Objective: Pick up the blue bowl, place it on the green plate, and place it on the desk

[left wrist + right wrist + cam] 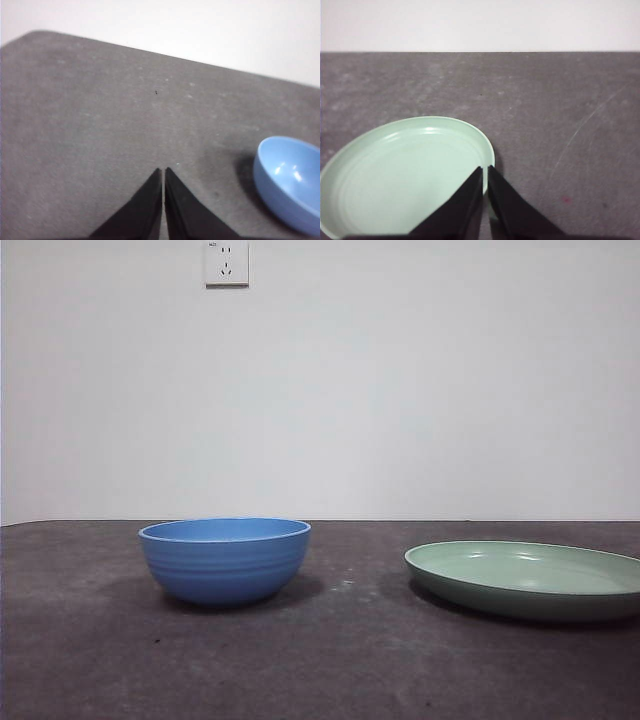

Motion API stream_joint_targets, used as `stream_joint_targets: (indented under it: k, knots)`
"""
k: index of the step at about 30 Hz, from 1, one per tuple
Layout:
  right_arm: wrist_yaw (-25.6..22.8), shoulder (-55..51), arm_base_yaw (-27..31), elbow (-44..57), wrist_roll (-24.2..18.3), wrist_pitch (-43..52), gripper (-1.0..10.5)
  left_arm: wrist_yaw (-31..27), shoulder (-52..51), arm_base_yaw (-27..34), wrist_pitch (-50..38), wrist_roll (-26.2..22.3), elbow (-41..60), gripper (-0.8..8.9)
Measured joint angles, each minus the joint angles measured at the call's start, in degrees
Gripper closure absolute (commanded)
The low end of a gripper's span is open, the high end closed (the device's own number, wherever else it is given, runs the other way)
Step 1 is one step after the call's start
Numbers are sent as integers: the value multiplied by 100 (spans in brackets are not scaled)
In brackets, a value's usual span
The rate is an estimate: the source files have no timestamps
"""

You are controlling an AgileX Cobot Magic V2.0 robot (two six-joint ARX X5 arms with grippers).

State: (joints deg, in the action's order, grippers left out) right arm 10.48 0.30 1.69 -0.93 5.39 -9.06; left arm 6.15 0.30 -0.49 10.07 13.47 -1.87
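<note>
Upright on the dark grey-brown counter (330,660), the blue bowl (224,560) stands toward the left of the front view, its rim level and faint horizontal ridges showing on its outer wall. Well apart from it, to the right, the green plate (525,580) lies flat on the same surface, wide and shallow, running off the picture's right edge. Nothing rests in the bowl or on the plate as far as these views show. Behind them rises a plain white wall with a white socket (226,262) high up, left of the middle. No arm shows in the front view. Seen from its own wrist camera, the left tool (163,171) hangs above bare counter with its two black jaws pressed together, only a thin slit between them, and it grips nothing; the blue bowl (290,182) sits off to one side of it, near but not touching, with its pale blue inside partly visible. From the other wrist camera, the right tool (485,169) likewise has its jaws pressed together and empty, its tips over the edge of the green plate (405,175), whose bare inside shows. Whether those tips touch the plate cannot be told.
</note>
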Motion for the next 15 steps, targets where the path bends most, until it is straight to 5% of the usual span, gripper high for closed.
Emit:
stream_joint_targets:
  k: [8, 15]
  knots:
    - [31, 0, 0, 0, 1001, 0, 936, 0, 0, 0, 26, 1005, -9, 804]
    - [37, 2, 0, -382, 1362, -103, 936, 133, 37, 0, 308, 1351, -402, 804]
